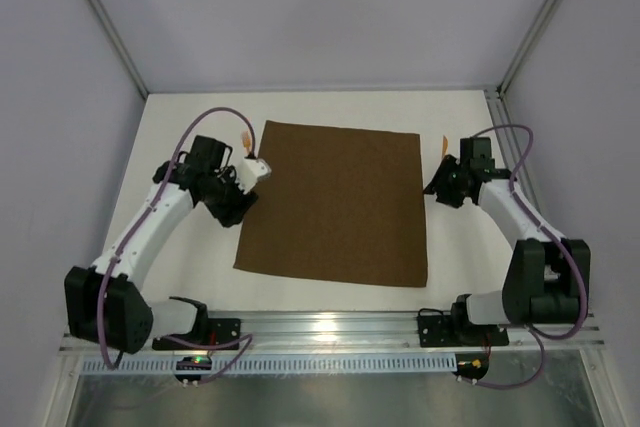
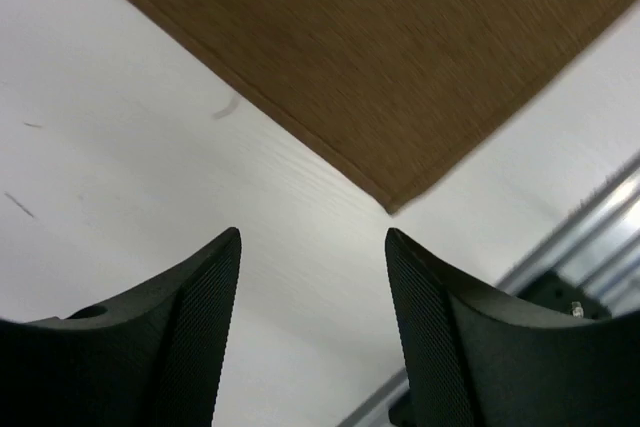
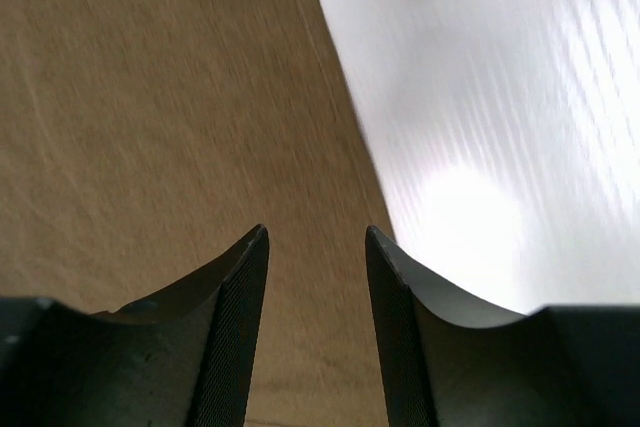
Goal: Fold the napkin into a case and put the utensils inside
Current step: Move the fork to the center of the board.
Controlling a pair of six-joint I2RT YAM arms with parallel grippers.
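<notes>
Brown napkin [image 1: 335, 209] flat, unfolded; orange left utensil [image 1: 246, 141] off far-left corner, right utensil [image 1: 443, 146] off far-right.

You are working in a lab's robot test cell: a white table [image 1: 350, 107] boxed in by plain pale walls [image 1: 320, 7] and metal corner posts [image 1: 103, 19], with the left arm [image 1: 150, 225] and the right arm [image 1: 515, 209], both trailing purple cables [image 1: 213, 111], bolted to a slotted metal rail [image 1: 330, 327] along its near edge.
</notes>
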